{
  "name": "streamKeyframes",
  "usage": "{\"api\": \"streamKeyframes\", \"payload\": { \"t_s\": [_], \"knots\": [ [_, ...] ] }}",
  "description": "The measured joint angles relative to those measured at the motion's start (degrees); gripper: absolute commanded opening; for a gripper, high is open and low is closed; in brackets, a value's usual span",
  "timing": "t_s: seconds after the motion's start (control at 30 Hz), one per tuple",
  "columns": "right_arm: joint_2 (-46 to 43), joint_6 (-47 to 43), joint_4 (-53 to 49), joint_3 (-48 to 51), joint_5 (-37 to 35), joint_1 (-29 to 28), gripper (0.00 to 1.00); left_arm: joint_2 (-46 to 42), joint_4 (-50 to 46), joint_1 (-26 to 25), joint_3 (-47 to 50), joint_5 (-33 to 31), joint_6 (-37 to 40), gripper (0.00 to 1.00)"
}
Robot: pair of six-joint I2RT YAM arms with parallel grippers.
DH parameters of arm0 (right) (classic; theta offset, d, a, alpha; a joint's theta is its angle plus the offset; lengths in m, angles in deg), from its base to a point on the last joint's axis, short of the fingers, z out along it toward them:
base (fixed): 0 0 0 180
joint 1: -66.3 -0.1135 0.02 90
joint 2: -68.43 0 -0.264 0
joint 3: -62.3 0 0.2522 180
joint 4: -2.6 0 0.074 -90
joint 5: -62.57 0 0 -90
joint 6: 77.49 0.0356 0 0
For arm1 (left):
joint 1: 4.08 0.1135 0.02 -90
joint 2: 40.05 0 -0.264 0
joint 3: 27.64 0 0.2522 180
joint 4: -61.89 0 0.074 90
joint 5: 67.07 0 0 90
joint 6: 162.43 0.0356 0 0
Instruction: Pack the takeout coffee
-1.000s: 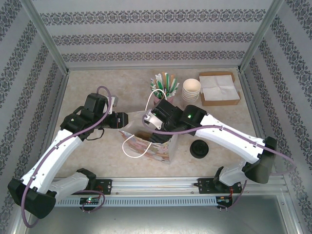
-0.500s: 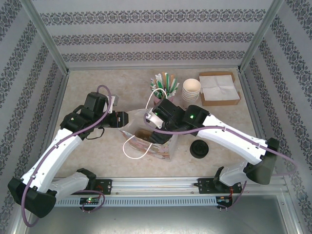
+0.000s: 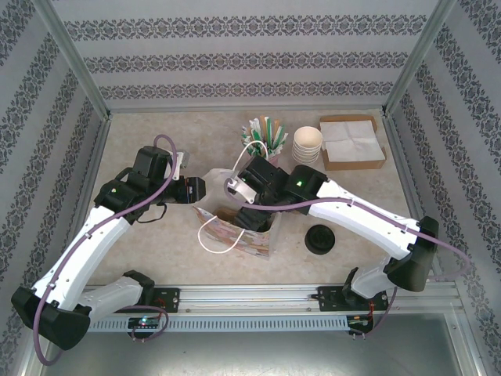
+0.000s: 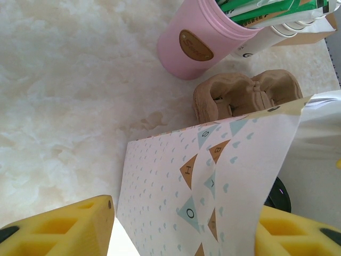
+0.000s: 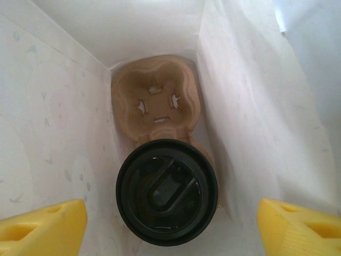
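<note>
the takeout coffee point(image 5: 167, 191) stands upright in the cup carrier point(image 5: 154, 98) at the bottom of the paper bag point(image 3: 249, 239) near the middle of the tabletop point(image 3: 156, 141), straight under the right end effector point(image 5: 170, 224), whose fingers point(image 5: 42, 226) are spread wide, not touching it.

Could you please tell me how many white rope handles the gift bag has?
2: the near handle droops off the gift bag towards the arm bases; the far handle arches up beside the pink cup.
</note>
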Motion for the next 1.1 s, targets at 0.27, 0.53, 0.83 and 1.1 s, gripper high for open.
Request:
{"api": "streamKeyframes", "payload": {
  "t_s": [0.27,0.53,0.83,1.1],
  "knots": [
    [0.1,0.7,-1.1,-1.6,-0.2,0.0,0.85,0.0,0.0,0.0,0.0,0.0,-0.2,0.56],
    [0.1,1.7,-1.7,-2.1,-0.2,0.0,0.8,0.0,0.0,0.0,0.0,-0.3,-0.2,0.57],
    [-0.4,2.1,-2.6,-2.9,-0.2,0.0,0.8,0.3,0.0,0.0,0.0,-0.5,-0.2,0.57],
    [-2.9,2.6,-3.1,-3.5,0.3,0.0,0.8,1.0,0.0,0.0,0.0,-0.7,-0.2,0.58]
  ]
}}
